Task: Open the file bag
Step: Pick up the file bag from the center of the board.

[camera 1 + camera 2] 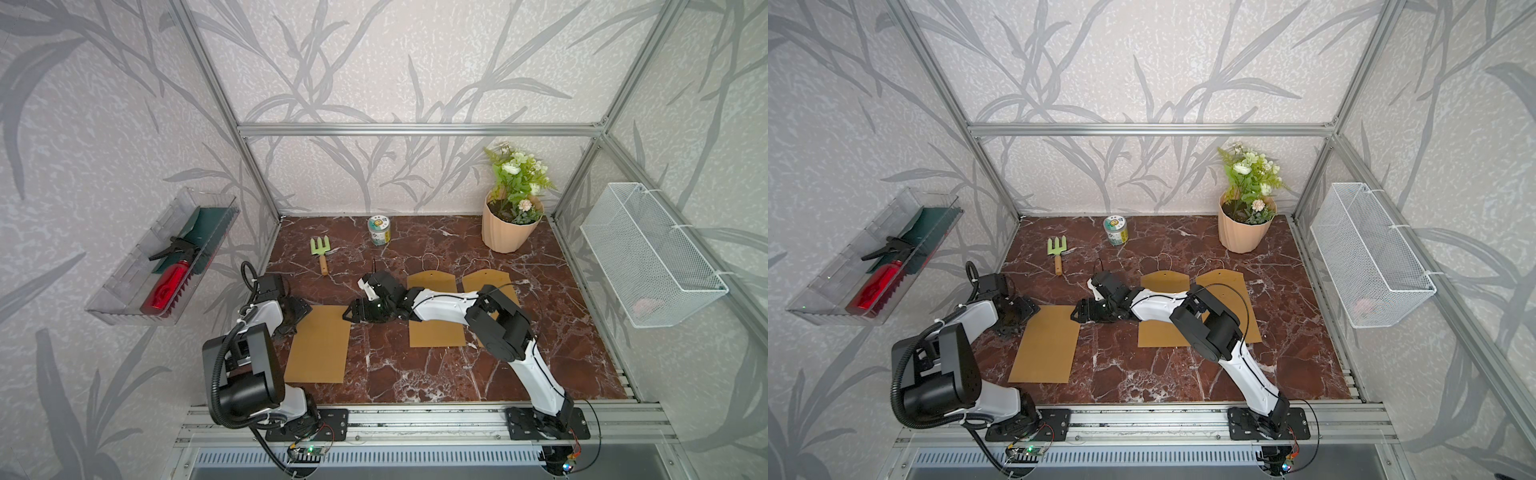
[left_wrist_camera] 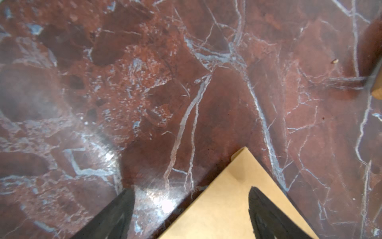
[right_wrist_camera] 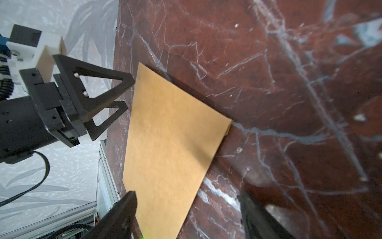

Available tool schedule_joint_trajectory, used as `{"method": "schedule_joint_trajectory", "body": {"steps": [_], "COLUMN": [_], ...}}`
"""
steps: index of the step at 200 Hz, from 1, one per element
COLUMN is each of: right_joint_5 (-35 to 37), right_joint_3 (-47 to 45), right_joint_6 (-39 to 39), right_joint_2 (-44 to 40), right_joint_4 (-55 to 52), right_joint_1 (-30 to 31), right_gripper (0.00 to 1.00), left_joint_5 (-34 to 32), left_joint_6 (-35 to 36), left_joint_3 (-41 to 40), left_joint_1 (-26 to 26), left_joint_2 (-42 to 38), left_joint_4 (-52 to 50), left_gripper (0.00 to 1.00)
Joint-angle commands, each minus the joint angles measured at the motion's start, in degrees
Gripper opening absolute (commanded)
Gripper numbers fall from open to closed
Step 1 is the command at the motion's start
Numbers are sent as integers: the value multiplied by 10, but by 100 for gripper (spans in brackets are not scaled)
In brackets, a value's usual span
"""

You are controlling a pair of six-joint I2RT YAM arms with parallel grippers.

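File bag (image 1: 318, 343) lies flat; left pincer (image 2: 190, 191), right pincer (image 3: 187, 194) spread empty; tray (image 1: 120, 286) holds red bottle (image 1: 166, 286).

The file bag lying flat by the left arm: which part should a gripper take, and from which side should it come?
I would take the file bag at its far left corner, coming in low from the left side. It lies flat on the table, so only an edge offers a hold. The open left gripper straddles that corner now.

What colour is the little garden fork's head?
Light green, on a wooden handle. The garden fork shows best in a top view.
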Motion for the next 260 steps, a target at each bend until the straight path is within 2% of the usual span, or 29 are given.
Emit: {"method": "schedule_joint_trajectory", "body": {"steps": [1, 102, 132, 175, 260], "right_joint_5": [0, -33, -56, -81, -103], "right_joint_3": [15, 58, 67, 60, 65], "right_joint_6": [9, 44, 65, 104, 112], "right_joint_2": [13, 62, 80, 94, 95], "right_joint_4": [-24, -10, 30, 124, 164], "right_joint_1": [10, 15, 14, 13, 12], "right_gripper": [79, 79, 79, 79, 75], "left_joint_5": [25, 52, 68, 68, 77], "left_joint_6": [5, 18, 22, 25, 29], "left_joint_3": [4, 14, 18, 19, 23], "left_joint_1": [3, 3, 1, -1, -6], "left_joint_2": [17, 46, 67, 67, 74], "left_joint_4": [-18, -23, -23, -26, -27], "left_gripper": [86, 79, 75, 74, 66]}}
